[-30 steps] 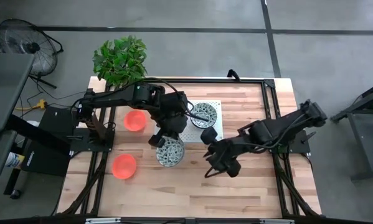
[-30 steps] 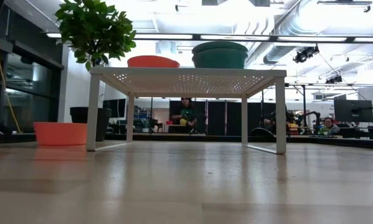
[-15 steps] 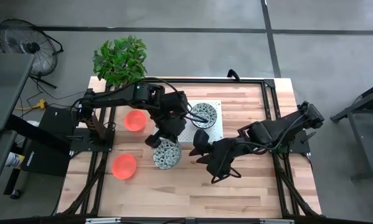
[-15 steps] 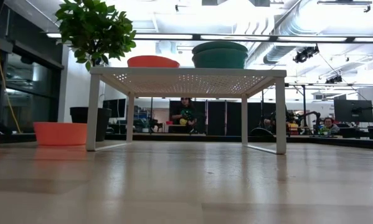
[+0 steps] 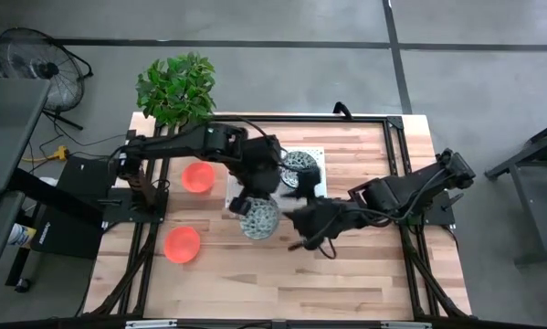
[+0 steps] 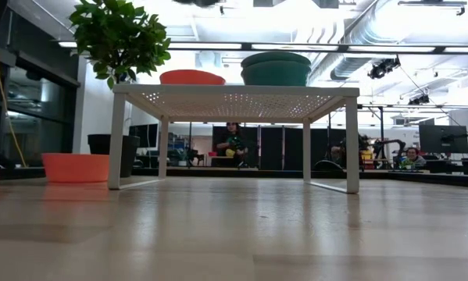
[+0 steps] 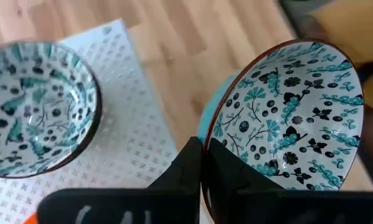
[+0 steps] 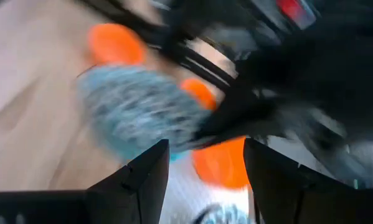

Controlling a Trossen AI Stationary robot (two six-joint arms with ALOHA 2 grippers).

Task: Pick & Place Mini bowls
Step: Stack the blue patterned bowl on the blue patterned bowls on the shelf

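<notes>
The patterned bowl point(image 5: 259, 217) being handled hangs above the wooden table point(image 5: 364, 274), just in front of the white perforated rack point(image 5: 315, 157). The left gripper point(image 7: 202, 163) pinches its rim, fingers pressed together on the edge, as the left wrist view shows; the bowl is white inside with dark and teal leaf markings. Two more patterned bowls sit stacked on the rack. Two orange bowls show from above: one point(image 5: 198, 177) on the table beside the rack under the left arm, and another point(image 5: 182, 244) nearer the table's front left. The low view shows an orange bowl point(image 6: 191, 76) on top of the rack too. That makes three patterned bowls and at least two orange ones in sight; other bowls may be hidden by the arms.

The right gripper point(image 5: 302, 219) is just beside the held bowl, its fingers point(image 8: 136, 180) partly open and empty

One potted plant point(image 5: 176, 87) stands at the table's back left corner
</notes>
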